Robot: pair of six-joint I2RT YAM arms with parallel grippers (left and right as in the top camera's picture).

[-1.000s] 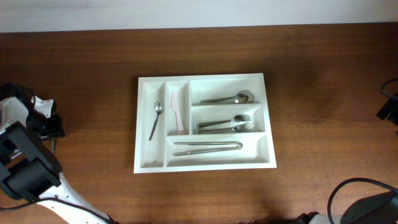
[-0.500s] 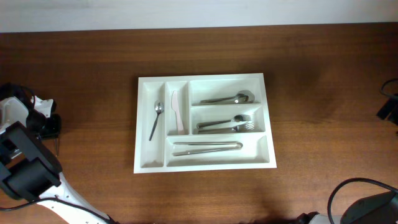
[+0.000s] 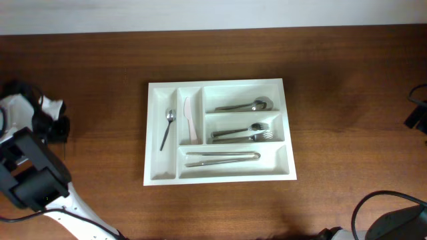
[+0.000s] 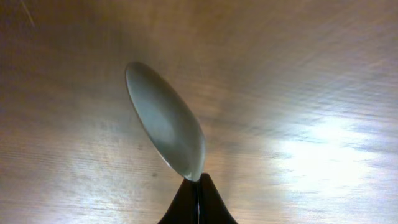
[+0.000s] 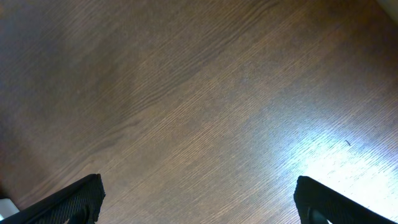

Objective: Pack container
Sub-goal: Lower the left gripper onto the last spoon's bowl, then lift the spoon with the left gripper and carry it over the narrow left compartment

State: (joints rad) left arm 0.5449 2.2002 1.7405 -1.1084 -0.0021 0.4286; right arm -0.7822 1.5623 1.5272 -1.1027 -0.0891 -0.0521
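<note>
The container (image 3: 220, 84) is a large white cutlery tray at the table's middle. It holds a small spoon (image 3: 166, 129), a white knife (image 3: 190, 120), spoons (image 3: 243, 105), forks (image 3: 243, 133) and a long metal utensil (image 3: 222, 158), each in its own compartment. My left gripper (image 4: 199, 184) is shut on a metal spoon (image 4: 165, 121) at the bowl's narrow end, above bare wood. In the overhead view it is far left of the tray (image 3: 55, 127), and the spoon is mostly hidden there. My right gripper (image 5: 199, 199) is open and empty over bare wood.
The brown wooden table (image 3: 347, 167) surrounds the tray. The left arm's body (image 3: 30, 177) fills the lower left corner. A black part of the right arm (image 3: 417, 113) shows at the right edge, and a cable (image 3: 373, 200) at the lower right.
My left gripper has shifted slightly towards the far side of the table and turned. A thin piece that showed below it earlier is still seen. The tray and its contents have not moved.
</note>
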